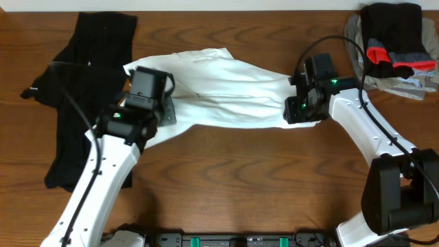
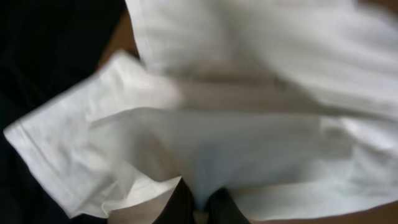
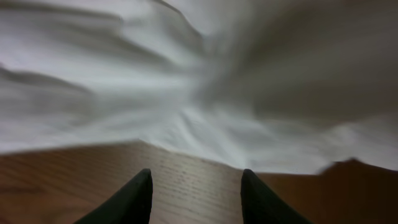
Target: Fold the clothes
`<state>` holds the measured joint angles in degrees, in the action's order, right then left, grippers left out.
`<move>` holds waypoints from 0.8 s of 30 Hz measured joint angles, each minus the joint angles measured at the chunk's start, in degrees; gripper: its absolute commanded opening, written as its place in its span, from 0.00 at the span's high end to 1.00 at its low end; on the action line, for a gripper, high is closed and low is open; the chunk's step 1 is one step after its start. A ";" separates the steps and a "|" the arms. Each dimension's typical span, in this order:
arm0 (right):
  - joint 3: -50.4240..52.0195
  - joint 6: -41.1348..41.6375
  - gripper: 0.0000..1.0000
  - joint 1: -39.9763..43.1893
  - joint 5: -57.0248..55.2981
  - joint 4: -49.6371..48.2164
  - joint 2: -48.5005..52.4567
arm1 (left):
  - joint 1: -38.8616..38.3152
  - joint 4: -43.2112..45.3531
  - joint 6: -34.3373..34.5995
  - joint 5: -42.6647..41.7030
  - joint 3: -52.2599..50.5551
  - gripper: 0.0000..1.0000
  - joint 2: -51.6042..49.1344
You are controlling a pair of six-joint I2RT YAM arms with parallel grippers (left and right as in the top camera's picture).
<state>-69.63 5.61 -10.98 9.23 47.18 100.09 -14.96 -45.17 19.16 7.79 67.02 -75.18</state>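
Left claw (image 2: 200,190): closed tight on a fold of the white T-shirt (image 1: 226,89), with thin fabric pinched between its two dark fingers at the shirt's left end, near a hemmed sleeve.
Black garment (image 1: 99,41): lies long and loose on the left side of the surface (image 1: 240,178), running from the far edge toward the near one. The left arm (image 1: 96,185) crosses above it, and the shirt's left end lies against it.
White T-shirt: wrinkled and bunched across the middle of the surface, reaching from one claw to the other.
Right claw (image 3: 196,174): moderately parted and holding nothing, with only bare wood between the fingers. The shirt's right edge lies just ahead of the tips; contact cannot be told.
Cloth heap (image 1: 391,27): black, red and grey pieces piled at the far right corner, apart from the shirt.
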 measured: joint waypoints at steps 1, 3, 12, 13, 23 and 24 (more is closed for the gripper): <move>0.00 0.37 0.56 0.02 -0.33 0.61 0.00 | 0.37 1.18 -0.20 0.11 0.28 0.94 0.35; 0.02 1.20 0.55 0.02 -0.85 2.01 0.00 | 0.72 3.13 -0.85 0.17 0.57 0.94 0.70; 0.02 2.73 0.55 0.02 -2.45 5.81 0.02 | 0.94 7.72 -2.32 0.39 0.57 0.94 0.66; 0.04 2.78 0.54 0.02 -2.75 5.79 0.02 | 0.96 7.78 -2.49 0.42 0.57 0.94 0.68; 5.70 2.82 0.52 0.00 -6.80 -2.64 0.02 | 1.46 7.76 -2.78 0.59 0.57 0.94 0.68; 6.56 2.64 0.50 0.00 -6.91 -3.69 0.04 | 1.49 7.76 -2.80 0.59 0.57 0.94 0.68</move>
<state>-63.07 8.25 -10.98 2.33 43.48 100.14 -13.47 -37.41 16.36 8.38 67.59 -74.50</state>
